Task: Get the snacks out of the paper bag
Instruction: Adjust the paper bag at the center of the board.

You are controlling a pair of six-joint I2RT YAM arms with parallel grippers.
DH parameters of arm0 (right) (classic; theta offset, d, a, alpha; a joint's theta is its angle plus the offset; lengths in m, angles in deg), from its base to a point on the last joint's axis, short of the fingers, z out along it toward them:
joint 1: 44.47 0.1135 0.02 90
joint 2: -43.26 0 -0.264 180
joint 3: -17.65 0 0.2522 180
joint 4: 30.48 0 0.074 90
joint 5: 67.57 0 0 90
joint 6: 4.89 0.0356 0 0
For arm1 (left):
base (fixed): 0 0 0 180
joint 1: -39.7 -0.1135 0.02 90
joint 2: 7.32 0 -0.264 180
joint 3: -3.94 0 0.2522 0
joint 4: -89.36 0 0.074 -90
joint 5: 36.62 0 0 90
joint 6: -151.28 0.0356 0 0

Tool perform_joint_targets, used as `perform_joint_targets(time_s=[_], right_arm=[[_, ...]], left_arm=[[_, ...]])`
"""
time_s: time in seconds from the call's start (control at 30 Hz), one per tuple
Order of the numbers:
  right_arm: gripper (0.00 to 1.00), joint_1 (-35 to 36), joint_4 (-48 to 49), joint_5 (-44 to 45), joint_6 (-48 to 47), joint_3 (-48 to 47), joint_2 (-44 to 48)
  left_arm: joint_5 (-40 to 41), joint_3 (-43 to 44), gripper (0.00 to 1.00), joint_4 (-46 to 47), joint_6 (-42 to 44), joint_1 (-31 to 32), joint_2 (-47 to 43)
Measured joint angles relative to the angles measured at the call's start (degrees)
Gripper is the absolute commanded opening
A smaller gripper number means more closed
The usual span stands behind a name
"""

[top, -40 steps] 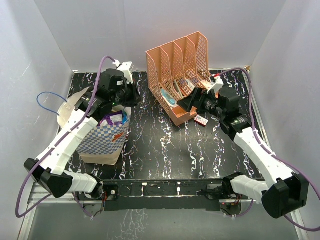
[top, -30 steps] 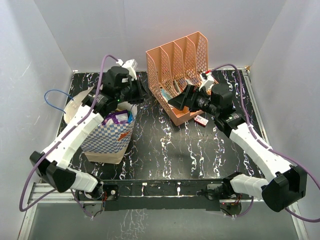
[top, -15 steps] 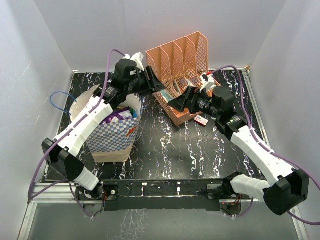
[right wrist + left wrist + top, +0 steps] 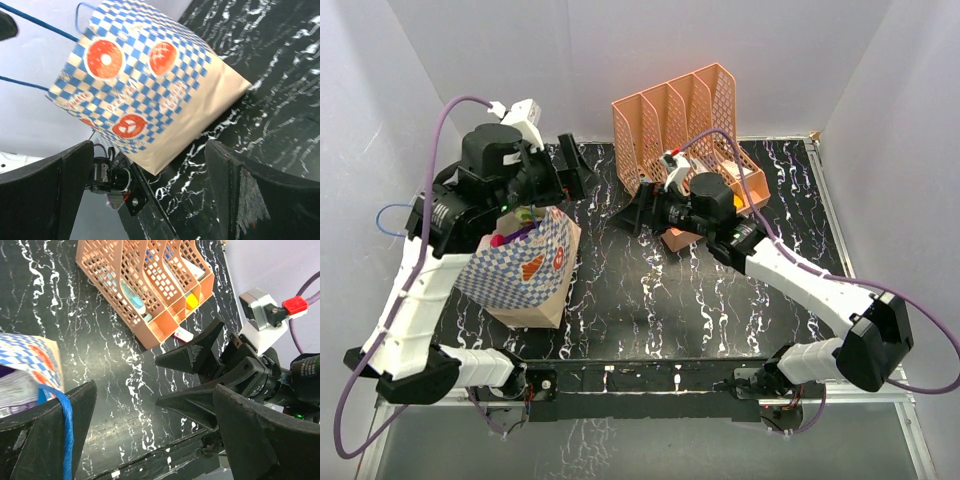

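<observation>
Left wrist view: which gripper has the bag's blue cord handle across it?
The left gripper: the thin blue cord handle of the checked paper bag lies across its finger. The right gripper hangs apart.

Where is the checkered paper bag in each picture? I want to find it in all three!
Top external: the paper bag is on the left side, about halfway down.
Left wrist: only a corner of the paper bag shows, at the left edge.
Right wrist: the paper bag looks big, in the upper middle.
Shared landmark: the black marbled table shows in all three.
</observation>
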Motion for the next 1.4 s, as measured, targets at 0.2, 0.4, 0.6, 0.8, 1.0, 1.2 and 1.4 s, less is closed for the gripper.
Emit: perform_joint_targets(time_s=[0.2, 0.4, 0.6, 0.8, 1.0, 1.2, 1.4], right_arm=[[0.98, 3.0, 1.5, 0.9, -0.6, -3.4, -1.8], [0.98, 2.9, 1.0, 4.4, -3.0, -3.4, -1.3], [0.98, 2.9, 0.2, 5.8, -3.9, -3.0, 1.6], [0.98, 2.9, -2.4, 6.5, -0.3, -1.9, 6.1], [0.98, 5.4, -8.9, 9.4, 5.5, -1.9, 7.1], [0.97, 12.1, -11.5, 12.3, 9.9, -1.7, 8.0], [0.90, 13.7, -7.6, 13.8, 13.6, 0.9, 10.5]], left_arm=[[0.4, -2.5, 0.98, 0.9, -0.9, 0.0, -1.7], [0.3, -8.4, 0.98, 5.9, -0.9, 0.1, 0.3], [-1.2, -11.1, 0.98, 8.7, 0.9, 0.1, 1.4], [0.3, -10.6, 0.98, 9.4, 2.5, 0.1, 0.2], [3.6, -10.3, 0.98, 11.3, 3.6, 0.1, -1.3], [5.9, -8.2, 0.98, 12.1, 4.9, 0.1, -1.4], [7.9, -5.3, 0.98, 12.1, 6.4, 0.1, -1.2]])
